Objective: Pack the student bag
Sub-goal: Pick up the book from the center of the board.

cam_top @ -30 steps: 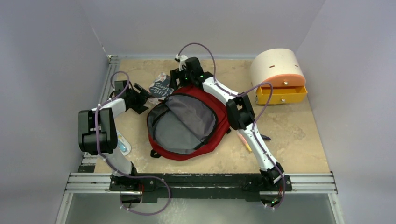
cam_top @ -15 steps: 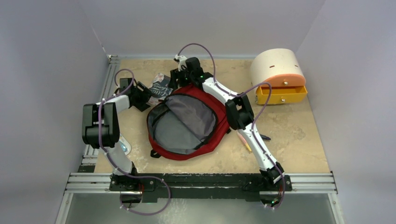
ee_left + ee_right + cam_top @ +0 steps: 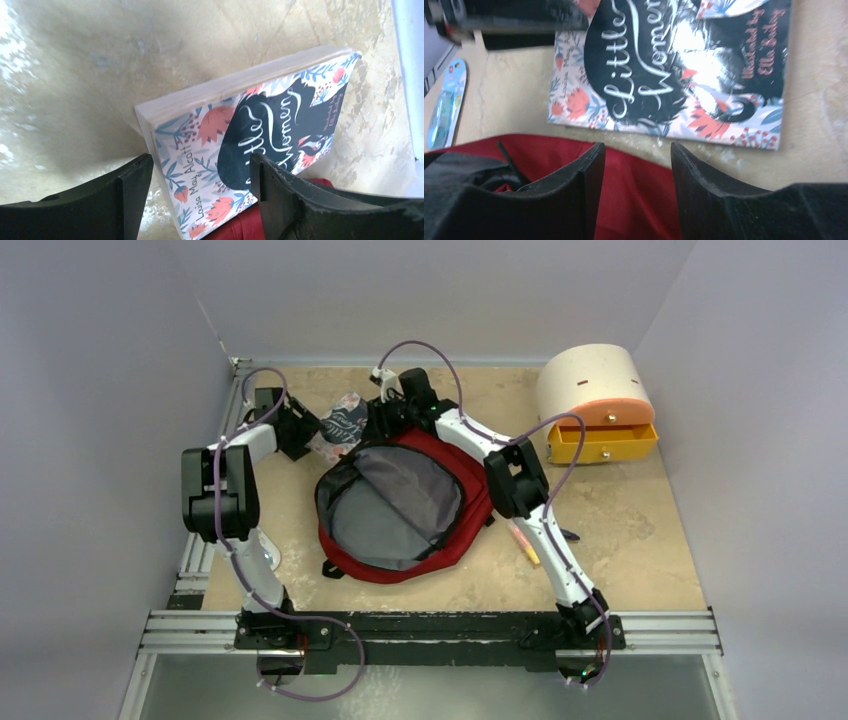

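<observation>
Top external view: all sits on the tabletop (image 3: 620, 530).
Left claw (image 3: 200, 161): jaws apart, astride the near corner of the book; contact cannot be told.
Book (image 3: 342, 425): "Little Women", floral cover up, just beyond the bag's far edge.
Student bag (image 3: 400, 500): middle of the tabletop, lying unzipped, grey lining showing.
Right claw (image 3: 636, 150): jaws apart over the bag's red far edge, fabric in the gap; any pinch unclear.
Drawer box (image 3: 597, 400): far right, yellow drawer out.
</observation>
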You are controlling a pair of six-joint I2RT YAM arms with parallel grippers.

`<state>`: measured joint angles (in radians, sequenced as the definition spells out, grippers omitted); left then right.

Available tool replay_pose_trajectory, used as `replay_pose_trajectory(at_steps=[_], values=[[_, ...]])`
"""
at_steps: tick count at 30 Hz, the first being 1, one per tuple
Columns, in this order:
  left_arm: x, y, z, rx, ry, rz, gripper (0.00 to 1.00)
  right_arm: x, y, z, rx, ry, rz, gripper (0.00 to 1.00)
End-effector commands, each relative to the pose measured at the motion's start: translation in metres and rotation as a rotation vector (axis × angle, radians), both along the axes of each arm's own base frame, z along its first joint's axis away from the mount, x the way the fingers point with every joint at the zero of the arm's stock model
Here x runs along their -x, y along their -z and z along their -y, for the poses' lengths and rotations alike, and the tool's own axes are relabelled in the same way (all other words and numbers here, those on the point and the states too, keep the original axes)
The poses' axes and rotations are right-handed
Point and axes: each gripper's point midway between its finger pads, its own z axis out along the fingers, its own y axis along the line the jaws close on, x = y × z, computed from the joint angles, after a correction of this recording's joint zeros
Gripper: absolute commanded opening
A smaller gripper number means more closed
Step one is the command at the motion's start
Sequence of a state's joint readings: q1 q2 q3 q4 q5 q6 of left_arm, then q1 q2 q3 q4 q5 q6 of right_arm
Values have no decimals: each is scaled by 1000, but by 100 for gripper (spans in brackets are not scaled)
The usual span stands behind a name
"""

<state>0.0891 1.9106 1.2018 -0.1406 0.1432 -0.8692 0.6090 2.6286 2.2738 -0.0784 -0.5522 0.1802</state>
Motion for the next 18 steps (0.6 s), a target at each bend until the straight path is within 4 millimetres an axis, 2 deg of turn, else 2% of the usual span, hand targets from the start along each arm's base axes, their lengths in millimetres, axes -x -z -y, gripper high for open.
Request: replay_pose_trajectory(at_steps=[1,3,9,12,14,18], values=[[-21,-22,-30,-98,-15,50,70,25,-46,1,-36,-83,22,53],[-20,-23,-36,-109,-21,42,70,20,-54,5,-31,-35,48,57],[-12,-30,-34,-96,2,61,70,-38,-100,32,-13,308,200,74],[-6,-30,-26,-65,19,71,70,-59,-120,38,-75,389,235,80],[-3,-28,-21,-40,31,74,70,-70,-124,36,-108,405,235,82],[1,-25,-11,7,63,80,70,-87,-114,29,-143,421,238,86]])
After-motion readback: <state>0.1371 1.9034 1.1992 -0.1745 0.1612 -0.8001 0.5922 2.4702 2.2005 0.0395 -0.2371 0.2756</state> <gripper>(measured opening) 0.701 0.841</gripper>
